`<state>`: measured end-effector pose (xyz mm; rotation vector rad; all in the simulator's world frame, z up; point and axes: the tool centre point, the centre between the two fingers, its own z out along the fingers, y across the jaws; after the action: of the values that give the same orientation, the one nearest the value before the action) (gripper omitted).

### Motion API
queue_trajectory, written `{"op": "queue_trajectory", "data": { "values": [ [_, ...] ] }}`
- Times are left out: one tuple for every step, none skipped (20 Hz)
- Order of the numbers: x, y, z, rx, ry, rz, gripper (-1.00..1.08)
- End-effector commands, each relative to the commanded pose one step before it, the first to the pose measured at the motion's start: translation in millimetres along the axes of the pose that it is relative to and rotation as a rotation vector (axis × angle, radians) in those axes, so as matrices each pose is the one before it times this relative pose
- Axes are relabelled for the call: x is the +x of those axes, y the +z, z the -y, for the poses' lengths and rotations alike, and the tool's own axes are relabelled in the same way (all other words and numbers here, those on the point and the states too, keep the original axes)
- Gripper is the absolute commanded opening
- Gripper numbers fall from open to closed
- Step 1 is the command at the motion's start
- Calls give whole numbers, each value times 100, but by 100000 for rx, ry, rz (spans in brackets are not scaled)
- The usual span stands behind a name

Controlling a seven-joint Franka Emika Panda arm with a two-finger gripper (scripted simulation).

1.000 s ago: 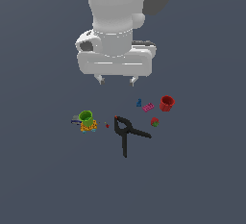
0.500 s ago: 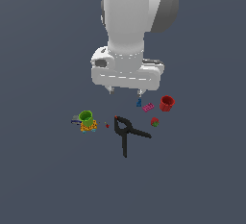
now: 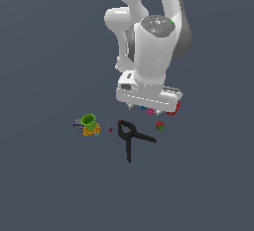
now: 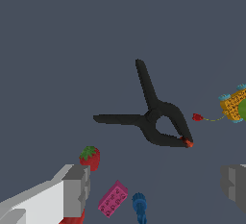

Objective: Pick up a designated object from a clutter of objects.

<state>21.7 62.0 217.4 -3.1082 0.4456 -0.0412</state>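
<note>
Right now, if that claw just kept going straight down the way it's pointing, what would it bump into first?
Probably the pink brick or the small blue piece: in the wrist view both lie between the open gripper's fingers. The strawberry sits just outside one finger. Depth is unclear, so this is a guess.

1. A single flat floor (image 3: 44,185) of uniform dark slate grey is seen in both views.
2. No seams, texture or markings are observed on it.
3. Lighting is even; only faint, soft shading is noted toward 12 o'clock in the exterior view.
</note>
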Motion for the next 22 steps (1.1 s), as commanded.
{"op": "queue_trajectory", "data": {
  "values": [
    [-620,1993,1371,-224,3438,233,100],
    [-296,784,521,-83,1328,110,100],
    [-320,782,511,-76,1327,112,100],
    [-343,780,500,-69,1323,114,100],
    [-367,778,489,-63,1320,117,100],
    [-389,775,476,-57,1318,121,100],
    [-411,773,461,-51,1318,125,100],
    [-429,763,443,-44,1301,128,100],
    [-427,725,408,-37,1241,126,100],
    [-420,683,372,-31,1173,124,100],
    [-411,642,339,-26,1104,121,100],
    [-398,601,306,-21,1038,118,100],
    [-384,561,277,-17,970,114,100],
    [-367,520,249,-14,902,109,100],
    [-345,481,220,-11,839,105,100],
    [-326,441,197,-9,767,98,100],
    [-301,402,172,-7,705,92,100],
    [-277,362,152,-6,635,85,100],
    [-251,324,132,-5,568,78,100],
    [-224,285,112,-4,503,70,100],
    [-197,246,96,-3,432,61,100],
    [-167,208,78,-2,368,53,100]
  ]
}}
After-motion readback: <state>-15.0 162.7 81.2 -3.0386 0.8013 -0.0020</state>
